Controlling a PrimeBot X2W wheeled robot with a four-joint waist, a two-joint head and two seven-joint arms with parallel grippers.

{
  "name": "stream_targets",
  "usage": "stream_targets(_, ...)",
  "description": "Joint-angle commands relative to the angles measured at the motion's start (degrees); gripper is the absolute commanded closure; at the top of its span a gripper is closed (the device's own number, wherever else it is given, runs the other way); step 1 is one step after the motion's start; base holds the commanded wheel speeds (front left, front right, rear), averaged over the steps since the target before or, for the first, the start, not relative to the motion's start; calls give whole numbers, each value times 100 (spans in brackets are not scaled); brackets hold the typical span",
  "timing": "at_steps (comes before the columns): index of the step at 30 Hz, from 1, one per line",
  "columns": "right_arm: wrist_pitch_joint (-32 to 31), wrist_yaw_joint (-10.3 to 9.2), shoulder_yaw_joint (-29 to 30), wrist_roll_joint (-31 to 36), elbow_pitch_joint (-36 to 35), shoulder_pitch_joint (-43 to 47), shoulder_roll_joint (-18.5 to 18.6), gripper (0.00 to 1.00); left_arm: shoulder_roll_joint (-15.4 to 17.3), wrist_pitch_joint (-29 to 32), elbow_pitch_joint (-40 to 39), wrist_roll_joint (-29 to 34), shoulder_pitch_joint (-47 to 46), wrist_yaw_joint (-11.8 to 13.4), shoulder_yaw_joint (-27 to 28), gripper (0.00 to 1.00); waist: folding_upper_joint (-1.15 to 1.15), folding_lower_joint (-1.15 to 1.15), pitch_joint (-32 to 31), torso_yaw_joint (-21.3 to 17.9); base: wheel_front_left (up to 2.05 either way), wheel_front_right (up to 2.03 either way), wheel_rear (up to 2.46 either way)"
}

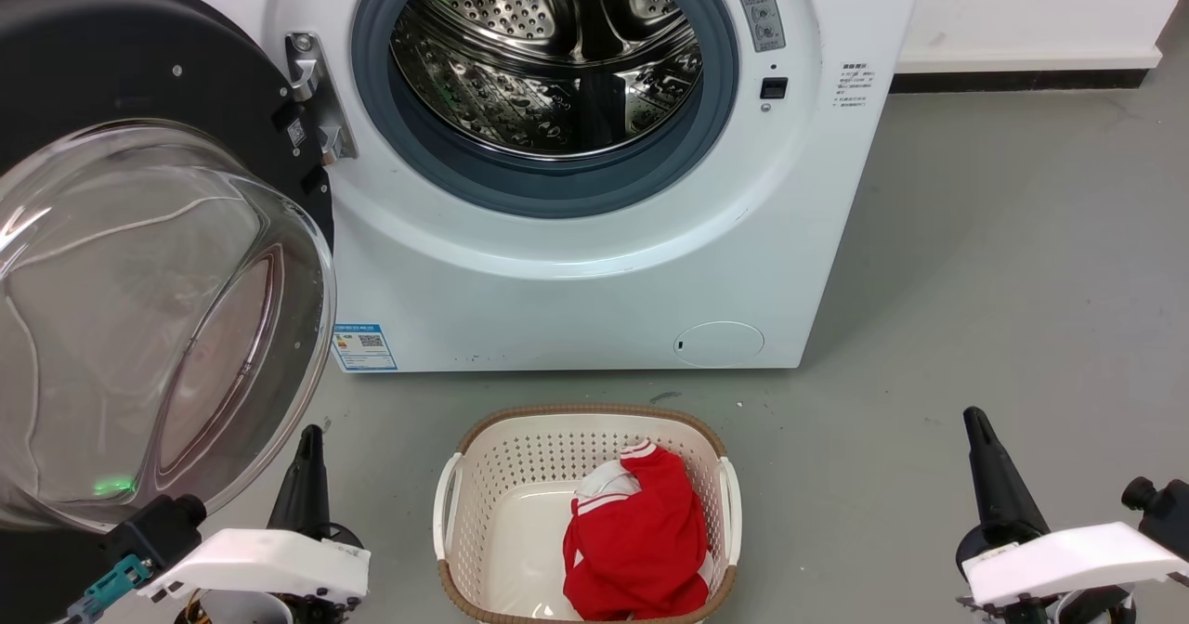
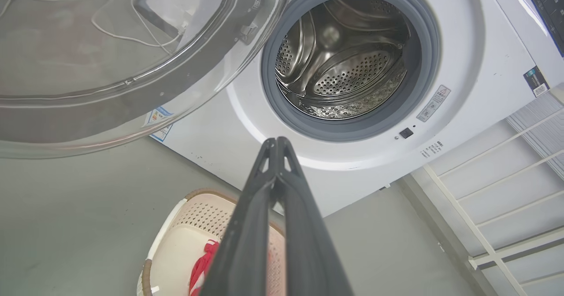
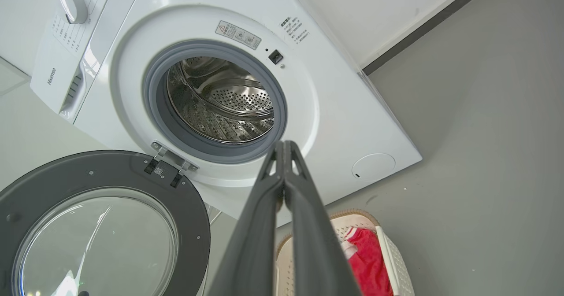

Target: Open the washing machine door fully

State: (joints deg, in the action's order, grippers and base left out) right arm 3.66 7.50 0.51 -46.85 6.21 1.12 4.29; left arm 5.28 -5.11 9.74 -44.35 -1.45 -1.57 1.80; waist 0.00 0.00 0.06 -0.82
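Washing machine door [image 1: 158, 262] wide open
You see black ring, bulging clear glass; left fingers [image 2: 251, 243], right fingers [image 3: 260, 243] together

In the head view we lose the left side of the washing machine door [image 1: 139, 76] past the picture's edge, and the washing machine [image 1: 576, 299] is cut off at the top. The print on its blue label [image 1: 364, 346] and grey warning sticker [image 1: 757, 8] is too small for us to read. The laundry basket [image 1: 520, 461] runs off the bottom edge. In the left wrist view the left gripper [image 2: 276, 141] covers part of the red garment [image 2: 200, 267].
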Motion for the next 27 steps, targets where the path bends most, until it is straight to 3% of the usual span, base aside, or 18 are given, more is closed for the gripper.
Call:
stream_targets(1,-18,0,14,-144,-30,-194,45,100,15,33,-41,-140,-167,-50,24,100,0,0,0,1,0,0,0)
stream_targets(27,-313,0,129,-1967,276,-413,63,100,-89,482,143,-1960,-317,-267,205,100,0,0,4,26,0,0,0)
